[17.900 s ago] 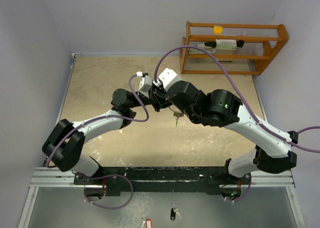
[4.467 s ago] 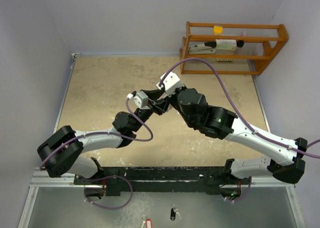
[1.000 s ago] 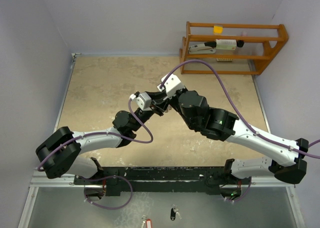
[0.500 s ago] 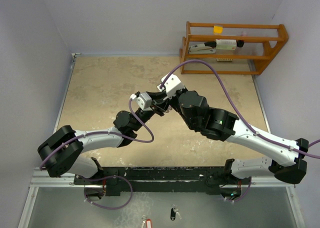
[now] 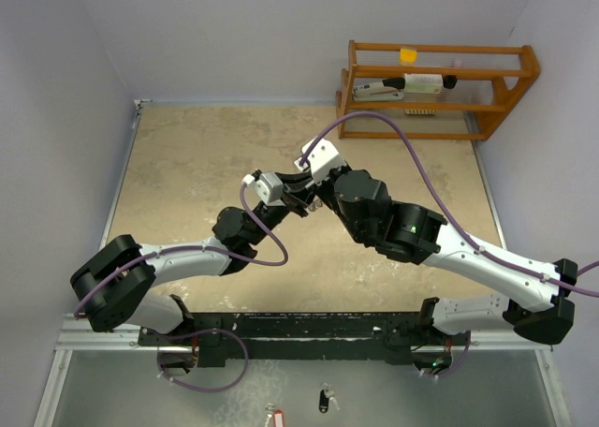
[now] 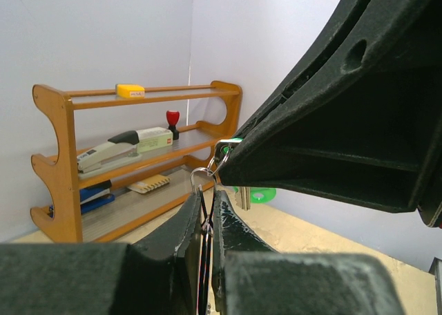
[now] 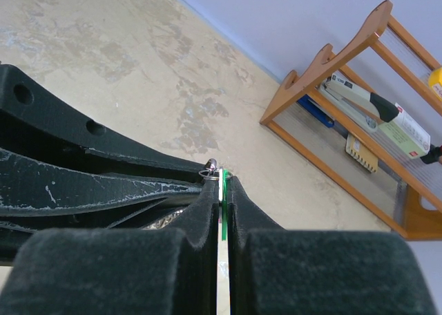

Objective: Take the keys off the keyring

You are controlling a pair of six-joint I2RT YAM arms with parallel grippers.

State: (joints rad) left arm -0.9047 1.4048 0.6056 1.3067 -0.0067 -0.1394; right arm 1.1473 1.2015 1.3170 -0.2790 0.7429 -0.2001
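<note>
Keyring (image 6: 201, 174) is held up over the worktop (image 5: 187, 165), where both arms meet nose to nose. It's light, stiff, slippery wire, so I'd grab the flat key heads. Right end effector (image 7: 222, 179) is clamped on the green key (image 6: 256, 194). Left end effector (image 6: 209, 199) is closed, I think on the ring wire.

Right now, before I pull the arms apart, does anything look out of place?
Yes: a black-tagged key and a red-tagged key lie off the table, on the grey surface on the near side of the arm bases. Nothing else stands out.
</note>
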